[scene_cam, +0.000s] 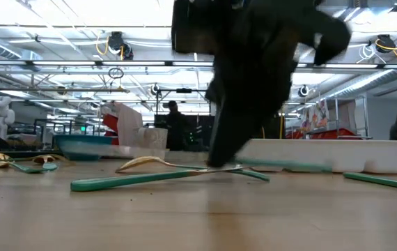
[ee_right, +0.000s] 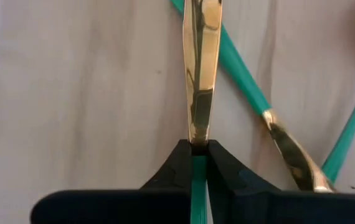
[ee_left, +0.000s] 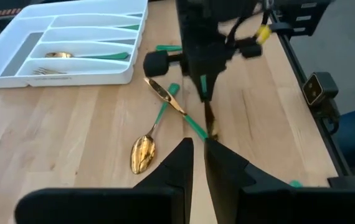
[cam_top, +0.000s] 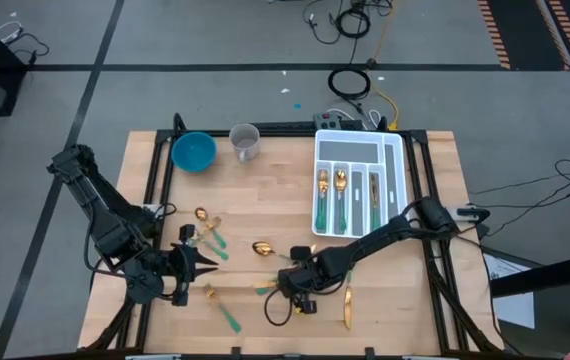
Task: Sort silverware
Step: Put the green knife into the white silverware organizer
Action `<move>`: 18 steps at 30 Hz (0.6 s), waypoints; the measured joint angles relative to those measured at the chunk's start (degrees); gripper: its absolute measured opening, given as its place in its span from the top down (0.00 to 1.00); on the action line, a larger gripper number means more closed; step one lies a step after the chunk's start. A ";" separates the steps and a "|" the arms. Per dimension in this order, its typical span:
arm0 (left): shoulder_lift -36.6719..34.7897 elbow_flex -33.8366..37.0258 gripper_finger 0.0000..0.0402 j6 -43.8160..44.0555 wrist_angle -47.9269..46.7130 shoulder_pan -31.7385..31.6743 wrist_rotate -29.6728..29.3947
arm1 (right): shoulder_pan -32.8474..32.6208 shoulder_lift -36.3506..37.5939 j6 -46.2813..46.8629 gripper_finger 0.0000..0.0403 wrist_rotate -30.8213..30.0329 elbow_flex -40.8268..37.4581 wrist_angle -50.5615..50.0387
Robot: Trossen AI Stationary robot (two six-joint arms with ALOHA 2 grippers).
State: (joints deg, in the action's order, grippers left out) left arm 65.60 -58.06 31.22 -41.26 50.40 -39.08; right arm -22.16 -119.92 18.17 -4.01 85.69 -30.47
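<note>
Item: knife, gold blade, slim green handle, clamped between the right gripper fingers where blade meets handle, low over the table's near-centre among loose silverware; white tray with sorted pieces lies well apart. Judged light, rigid, slick on the polished blade; best held at the handle. Left gripper waits nearby, fingers nearly together, empty.
</note>
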 joint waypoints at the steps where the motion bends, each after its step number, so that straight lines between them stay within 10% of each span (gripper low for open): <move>1: 0.00 0.00 0.88 -0.02 -0.02 0.00 -0.02 | -0.16 0.83 0.01 0.99 -0.04 0.05 -0.49; 8: 0.01 0.00 0.88 -0.26 -0.04 -0.01 -2.34 | -0.84 6.52 0.46 1.00 -3.33 0.05 -4.12; 18: 0.00 0.00 0.88 -0.54 0.00 -0.01 -5.21 | -0.18 25.79 18.92 1.00 -23.22 0.20 -16.71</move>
State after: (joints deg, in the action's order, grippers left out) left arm 65.60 -58.06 30.68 -41.26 50.39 -44.29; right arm -22.34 -94.13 37.09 -27.23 85.89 -47.18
